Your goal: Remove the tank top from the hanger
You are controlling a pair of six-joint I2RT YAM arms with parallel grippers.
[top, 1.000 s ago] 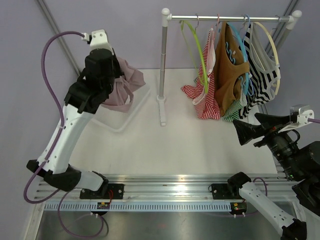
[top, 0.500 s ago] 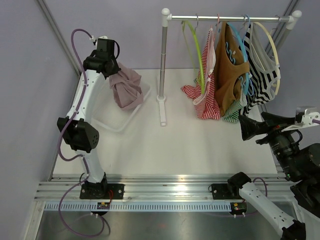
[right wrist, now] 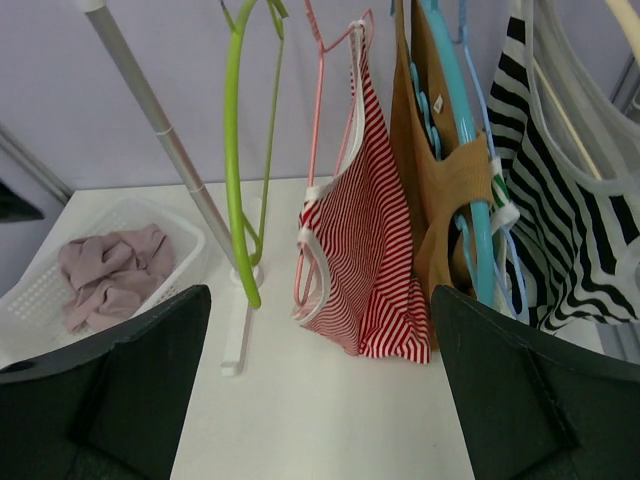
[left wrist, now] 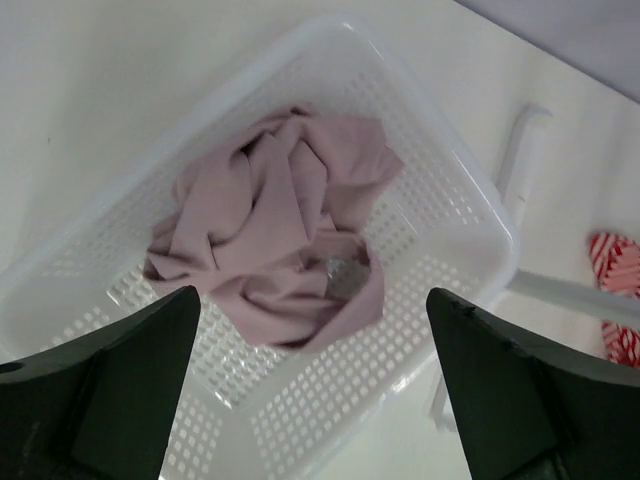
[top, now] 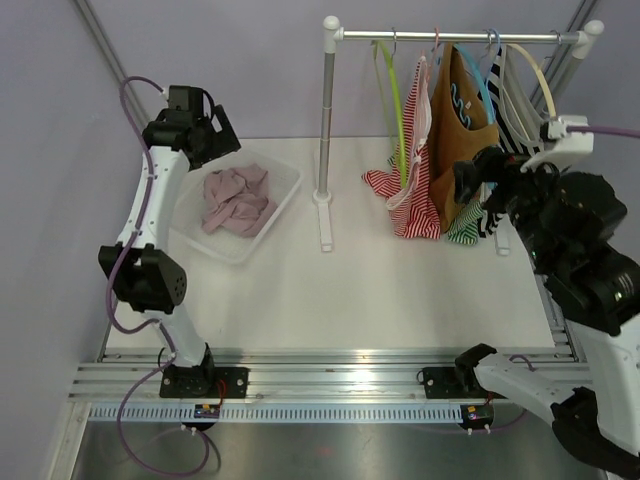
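Right wrist: right pincer (right wrist: 320, 295) apart; red-striped fabric tank top (right wrist: 365, 270) should be gripped low, slid off pink hanger (right wrist: 322, 45).

The tank top (top: 235, 200) I see is a dusty mauve one, off its hanger and lying crumpled in a loose heap, its folds and straps tangled over one another. It sits inside the white perforated basket (top: 288, 182), at about ten o'clock on the table in the overhead view, over the middle of the basket floor. From my left wrist I look almost straight down on it. The green hanger (right wrist: 232, 180) hangs bare from the rail (top: 450, 37) at about one o'clock. It is upright, leftmost of the hangers there, just beside the red-striped top (right wrist: 365, 270).
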